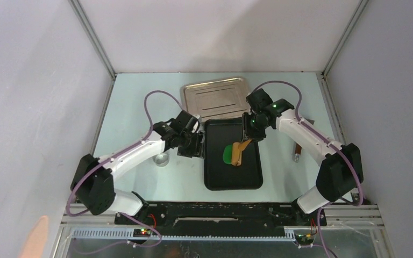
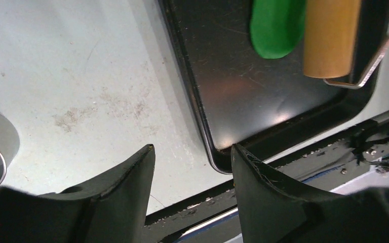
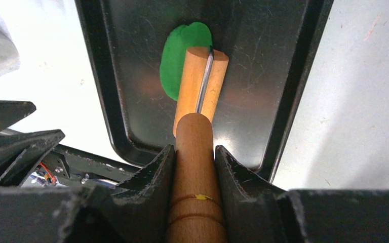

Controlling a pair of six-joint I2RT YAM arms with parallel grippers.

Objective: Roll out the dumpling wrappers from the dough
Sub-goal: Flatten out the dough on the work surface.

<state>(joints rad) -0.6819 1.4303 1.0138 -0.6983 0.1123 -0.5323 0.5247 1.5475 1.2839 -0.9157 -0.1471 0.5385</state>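
Nearest the lens in the wrist views are the black fingers of each gripper. The left gripper point(image 2: 192, 149) has its fingers spread with nothing between them, and it hangs over the left rim of the black tray near a corner. Whether a finger touches that rim I cannot tell. The right gripper point(image 3: 195, 149) pinches the handle of the wooden roller point(image 3: 200, 83), one finger pressed to each side.

The pale counter point(image 1: 134, 107) is the largest thing. At its far side lies a silver tray point(image 1: 215, 97), and the black tray point(image 1: 242, 176) lies just in front of that, between the two arms. The roller slants down from the right gripper point(image 1: 249, 134) into the black tray, where its head rests on the dough point(image 3: 174, 58).

The dough is a flattened bright green oval on the tray floor. It shows on the left of the roller head, ahead of the right gripper's fingers. It lies across bare tray floor from the left gripper point(image 1: 191, 145). A small metal cup point(image 1: 162, 159) stands on the counter just beside the left arm.
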